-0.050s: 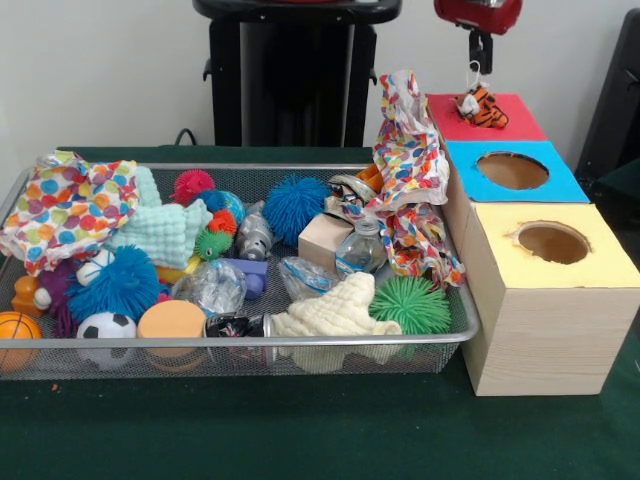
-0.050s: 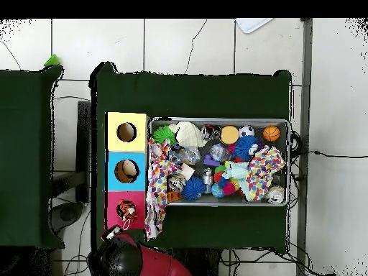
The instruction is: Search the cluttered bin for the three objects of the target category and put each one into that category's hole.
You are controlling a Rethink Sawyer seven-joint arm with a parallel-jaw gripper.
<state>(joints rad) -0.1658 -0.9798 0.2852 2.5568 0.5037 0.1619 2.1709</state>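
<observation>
Front view, near to far. Bare green table (image 1: pixel 300 430) is running along the near side, open and free.

The wire bin (image 1: pixel 250 345) is sitting just beside the box row, its right rim close to the yellow box (image 1: pixel 545 300). Along the near rim: orange ball (image 1: pixel 17 328), soccer ball (image 1: pixel 105 326), orange disc (image 1: pixel 171 320), cream cloth (image 1: pixel 335 310) and green spiky ball (image 1: pixel 411 303). Mid-bin: blue spiky ball (image 1: pixel 122 285), clear crumpled plastic (image 1: pixel 210 285), wooden block (image 1: pixel 325 240) and small bottle (image 1: pixel 362 248). Far side: second blue spiky ball (image 1: pixel 295 205) and red spiky ball (image 1: pixel 190 185). A dotted cloth (image 1: pixel 65 205) is lying over the left corner; another dotted cloth (image 1: pixel 410 175) is draping over the right rim, touching the boxes. Little free room inside the bin.

Boxes near to far: yellow, blue box (image 1: pixel 510 172), red box (image 1: pixel 485 118). Yellow and blue holes are showing open.

The gripper (image 1: pixel 479 68) is hanging over the red box, well clear of the bin. A tiger toy (image 1: pixel 483 107) is sitting at the red box's top, right under the gripper; the fingers are closed, but cannot tell whether they are holding it.

No readable writing or labels.
</observation>
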